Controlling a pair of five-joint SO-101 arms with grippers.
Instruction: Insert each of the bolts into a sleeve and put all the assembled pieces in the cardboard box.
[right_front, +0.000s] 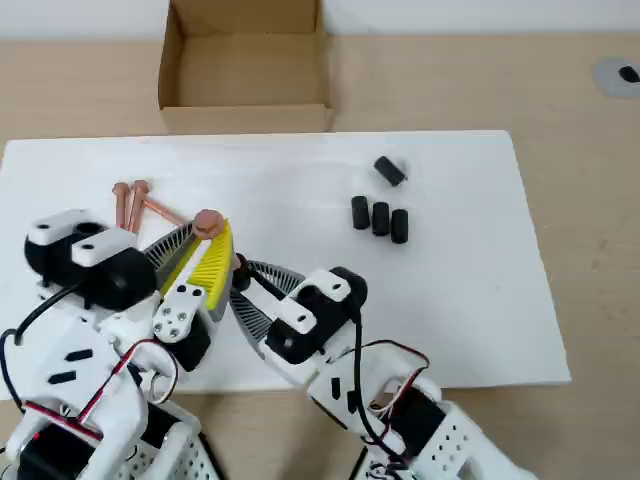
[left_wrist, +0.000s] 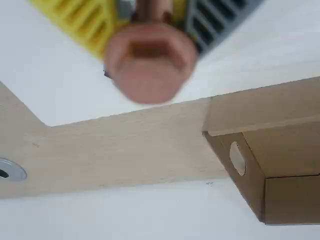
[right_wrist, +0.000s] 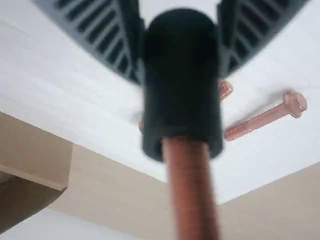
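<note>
Box (right_front: 245, 70) sits open at the far edge of the worktop (right_front: 590, 200), well apart from both arms. Left hand (right_front: 201, 237) is clamped on a bolt (left_wrist: 150, 62), and right hand (right_wrist: 180, 30) is clamped on a sleeve (right_wrist: 181, 85) with the shank entering its bore. Keep the two coaxial and push straight. No legible print anywhere.

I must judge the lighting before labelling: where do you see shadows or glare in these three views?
High view: even light, no glare on the white mat, only soft shadows. Left wrist view: the bolt is evenly lit. Right wrist view: no glare on the black sleeve, no hard shadows.
</note>
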